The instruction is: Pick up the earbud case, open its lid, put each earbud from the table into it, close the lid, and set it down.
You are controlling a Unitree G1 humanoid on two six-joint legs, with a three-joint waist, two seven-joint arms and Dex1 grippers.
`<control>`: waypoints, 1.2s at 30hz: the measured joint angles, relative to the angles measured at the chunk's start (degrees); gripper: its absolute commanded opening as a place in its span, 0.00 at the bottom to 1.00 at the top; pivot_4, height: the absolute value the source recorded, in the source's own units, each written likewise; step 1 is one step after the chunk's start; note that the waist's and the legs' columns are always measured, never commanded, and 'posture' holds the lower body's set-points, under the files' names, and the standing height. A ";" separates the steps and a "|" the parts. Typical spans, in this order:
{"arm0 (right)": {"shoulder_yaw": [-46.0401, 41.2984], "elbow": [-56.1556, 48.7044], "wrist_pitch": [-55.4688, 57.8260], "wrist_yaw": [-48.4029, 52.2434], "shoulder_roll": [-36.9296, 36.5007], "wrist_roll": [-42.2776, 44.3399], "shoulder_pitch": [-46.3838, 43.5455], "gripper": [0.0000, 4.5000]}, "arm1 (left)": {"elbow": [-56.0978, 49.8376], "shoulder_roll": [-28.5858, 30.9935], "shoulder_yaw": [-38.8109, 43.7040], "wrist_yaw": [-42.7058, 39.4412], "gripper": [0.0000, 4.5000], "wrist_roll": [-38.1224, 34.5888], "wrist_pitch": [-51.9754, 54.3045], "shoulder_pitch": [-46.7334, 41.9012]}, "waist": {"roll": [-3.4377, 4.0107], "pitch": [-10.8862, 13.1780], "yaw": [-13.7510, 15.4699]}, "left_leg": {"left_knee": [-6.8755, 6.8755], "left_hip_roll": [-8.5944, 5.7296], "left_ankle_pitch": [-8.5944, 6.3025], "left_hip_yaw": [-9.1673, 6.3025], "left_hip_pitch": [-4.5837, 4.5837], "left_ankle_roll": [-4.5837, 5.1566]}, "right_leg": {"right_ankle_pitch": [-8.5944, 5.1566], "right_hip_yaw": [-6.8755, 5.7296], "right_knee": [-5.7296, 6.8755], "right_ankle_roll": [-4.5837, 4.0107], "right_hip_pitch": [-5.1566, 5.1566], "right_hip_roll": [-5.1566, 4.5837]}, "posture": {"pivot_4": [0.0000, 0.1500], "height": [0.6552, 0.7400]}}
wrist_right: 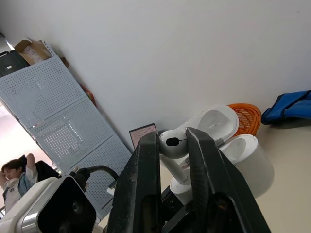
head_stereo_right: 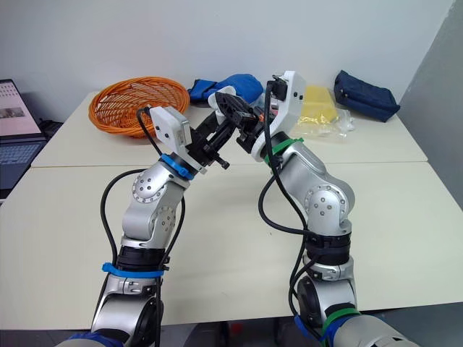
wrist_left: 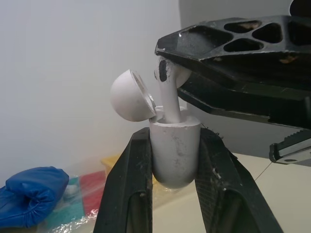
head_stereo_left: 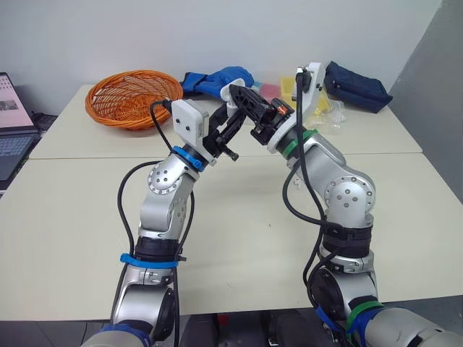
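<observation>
Left pincer [wrist_left: 176, 136] was clamped on small white plastic earbud case [wrist_left: 175, 158], rounded lid [wrist_left: 129, 94] stood open, case was held above pale worktop [head_stereo_left: 239, 231] toward twelve o'clock, right pincer [wrist_right: 172, 140] gripped white stemmed earbud [wrist_left: 167, 104], stem tip was inside the case, orange woven basket [head_stereo_left: 134, 97] at ten o'clock.

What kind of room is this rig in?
Probably an office or lab: pale tables pushed together, an open laptop at one edge, perforated pegboard panels with a seated person beside them.

White wall [head_stereo_left: 239, 32]; 2 beige tables [head_stereo_left: 239, 238] butted together; grey partition [head_stereo_left: 443, 87] right; perforated panels [wrist_right: 53, 107].
</observation>
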 measured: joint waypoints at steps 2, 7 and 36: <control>0.09 0.00 -0.03 -0.02 -0.09 0.00 0.05 0.09 | -0.11 -0.01 -0.03 0.00 0.17 0.00 0.01 0.01 | 0.00 0.00 0.00 | 0.00 0.00 0.00 -0.01 0.00 0.00 | 0.00 0.00 0.00 0.00 0.00 0.00 | 1.00 1.00; 0.92 -0.04 -0.69 0.22 -0.76 -0.66 1.17 0.09 | -0.15 -0.01 -0.32 -0.02 0.17 0.02 0.54 0.32 | 0.00 0.00 0.00 | 0.00 0.00 0.00 0.00 -0.02 0.00 | 0.00 0.00 -0.01 0.00 -0.01 0.00 | 1.00 1.00; 1.59 0.03 -2.38 0.97 -3.81 -1.52 1.72 0.54 | -0.07 -0.56 0.47 0.90 0.17 -1.07 2.64 0.28 | 0.00 0.00 0.00 | 0.00 -0.01 0.00 -0.17 -0.27 0.00 | 0.00 -0.02 -0.12 0.00 -0.13 -0.01 | 1.00 1.00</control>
